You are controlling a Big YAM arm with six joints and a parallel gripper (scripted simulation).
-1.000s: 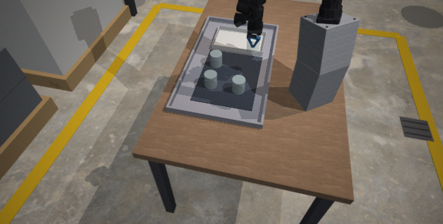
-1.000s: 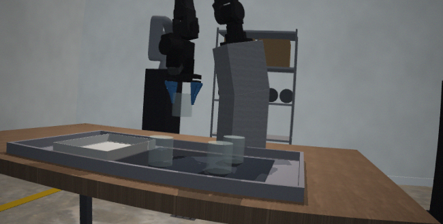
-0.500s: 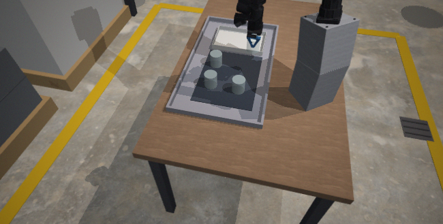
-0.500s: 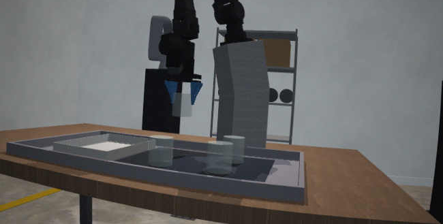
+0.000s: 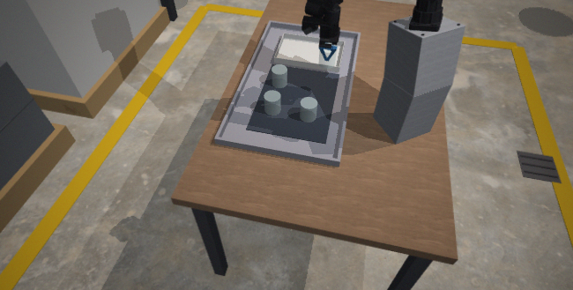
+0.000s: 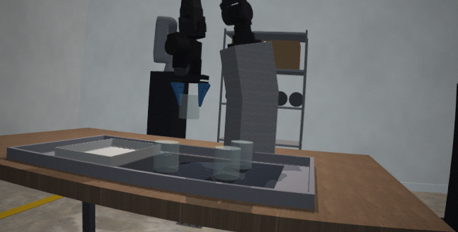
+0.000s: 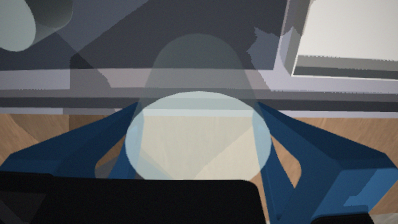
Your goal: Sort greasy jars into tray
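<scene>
My gripper with blue fingers is shut on a glass jar and holds it high in the air, above the back right part of the mat. The wrist view shows the held jar between the fingers, with the tray's corner at the upper right. Three other jars stand on the dark mat: one at the back left, one at the front left and one at the front right. They also show in the exterior view.
Mat and tray lie inside a grey steel table top with a raised rim on a wooden table. My arm's grey pedestal stands to the right of it.
</scene>
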